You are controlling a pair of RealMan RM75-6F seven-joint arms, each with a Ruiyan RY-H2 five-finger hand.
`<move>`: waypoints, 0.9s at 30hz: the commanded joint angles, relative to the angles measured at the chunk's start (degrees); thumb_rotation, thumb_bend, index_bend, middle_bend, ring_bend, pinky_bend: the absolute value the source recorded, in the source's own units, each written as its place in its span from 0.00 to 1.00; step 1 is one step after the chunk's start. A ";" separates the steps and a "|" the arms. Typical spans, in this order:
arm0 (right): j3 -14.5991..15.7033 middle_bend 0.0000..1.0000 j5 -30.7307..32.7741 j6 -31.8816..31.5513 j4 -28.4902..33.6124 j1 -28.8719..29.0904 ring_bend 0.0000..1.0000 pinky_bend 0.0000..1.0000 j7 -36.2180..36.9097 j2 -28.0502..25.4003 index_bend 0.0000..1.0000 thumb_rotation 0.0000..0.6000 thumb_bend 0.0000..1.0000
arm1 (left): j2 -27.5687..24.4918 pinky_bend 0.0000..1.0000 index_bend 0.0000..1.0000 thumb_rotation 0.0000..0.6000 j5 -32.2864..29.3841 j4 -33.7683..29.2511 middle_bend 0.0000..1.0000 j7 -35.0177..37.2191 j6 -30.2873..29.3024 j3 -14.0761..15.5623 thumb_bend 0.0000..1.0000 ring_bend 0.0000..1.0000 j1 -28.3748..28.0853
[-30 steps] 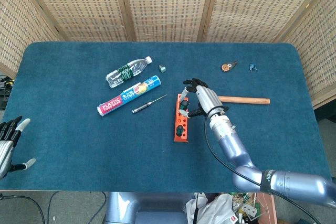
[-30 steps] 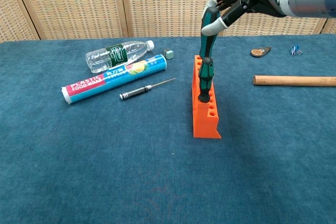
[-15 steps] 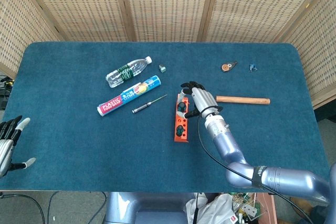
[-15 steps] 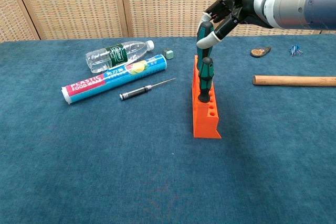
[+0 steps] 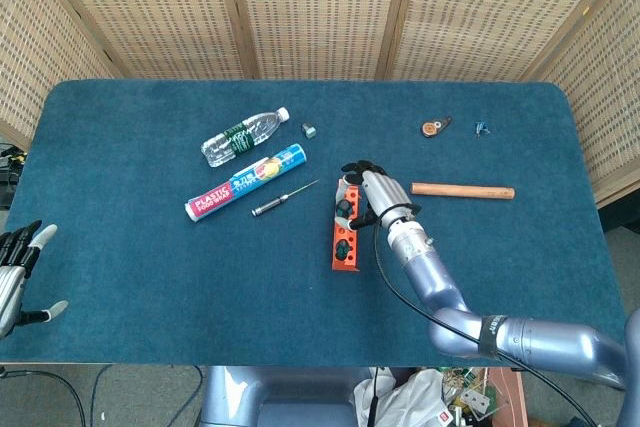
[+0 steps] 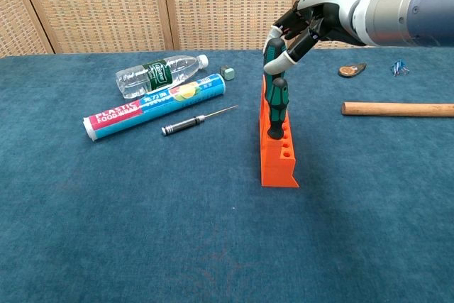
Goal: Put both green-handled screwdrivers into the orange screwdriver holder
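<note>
The orange screwdriver holder [image 6: 279, 157] stands mid-table, also visible from the head camera as the holder [image 5: 345, 235]. One green-handled screwdriver [image 6: 277, 108] stands upright in a hole near its middle. Just behind it, my right hand [image 6: 312, 25] pinches the second green-handled screwdriver [image 6: 272, 52] by its handle, upright over the holder's far end; its tip is hidden behind the first. In the head view the right hand [image 5: 376, 197] sits beside the holder's far end. My left hand [image 5: 18, 272] hangs at the table's front left edge, fingers apart, holding nothing.
Left of the holder lie a water bottle [image 6: 159, 74], a plastic-wrap box [image 6: 156, 106] and a thin black screwdriver [image 6: 198, 119]. A small grey-green block [image 6: 227, 72] sits behind them. A plain wooden rod [image 6: 397, 109] lies to the right, with a small round item [image 6: 351, 69] beyond.
My right hand has come down and slightly left with the second screwdriver, bringing it low over the holder's far end. The left hand has not moved.
</note>
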State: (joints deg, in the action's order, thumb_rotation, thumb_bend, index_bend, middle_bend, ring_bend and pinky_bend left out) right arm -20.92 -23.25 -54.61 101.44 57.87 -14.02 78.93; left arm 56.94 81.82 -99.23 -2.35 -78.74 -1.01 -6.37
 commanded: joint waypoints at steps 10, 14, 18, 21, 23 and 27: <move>0.28 0.15 -0.86 1.70 -0.70 0.02 0.00 0.00 1.14 0.18 0.57 1.00 0.32 | -0.09 0.00 0.00 1.00 -0.10 0.02 0.00 0.15 0.01 -0.02 0.00 0.00 -0.01; 0.23 0.15 -1.31 2.06 -0.63 -0.08 0.00 0.00 1.70 0.11 0.51 1.00 0.30 | -0.10 0.00 0.00 1.00 -0.10 0.01 0.00 0.12 0.00 -0.01 0.00 0.00 -0.01; 0.19 0.15 -1.83 2.42 -0.43 -0.22 0.00 0.00 2.33 -0.09 0.42 1.00 0.27 | -0.10 0.00 0.00 1.00 -0.07 -0.01 0.00 0.12 -0.05 -0.01 0.00 0.00 0.00; 0.11 0.15 -2.21 2.38 -0.29 -0.33 0.00 0.00 2.71 -0.17 0.35 1.00 0.24 | -0.12 0.00 0.00 1.00 -0.03 -0.03 0.00 0.13 -0.12 0.01 0.00 0.00 0.04; 0.08 0.15 -2.45 2.29 -0.23 -0.41 0.00 0.00 2.92 -0.22 0.32 1.00 0.23 | -0.11 0.00 0.00 1.00 0.03 -0.03 0.00 0.17 -0.19 0.03 0.00 0.00 0.07; -0.10 0.15 -2.77 2.15 0.42 -0.66 0.00 0.00 3.44 -0.69 0.32 1.00 0.23 | -0.17 0.00 0.00 1.00 0.09 -0.04 0.00 0.24 -0.26 0.05 0.00 0.00 0.11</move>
State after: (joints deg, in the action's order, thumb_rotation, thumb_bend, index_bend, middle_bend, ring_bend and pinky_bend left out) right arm -20.96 -25.94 -52.42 101.76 57.27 -10.67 78.34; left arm 56.77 81.91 -99.27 -2.11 -79.01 -0.96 -6.26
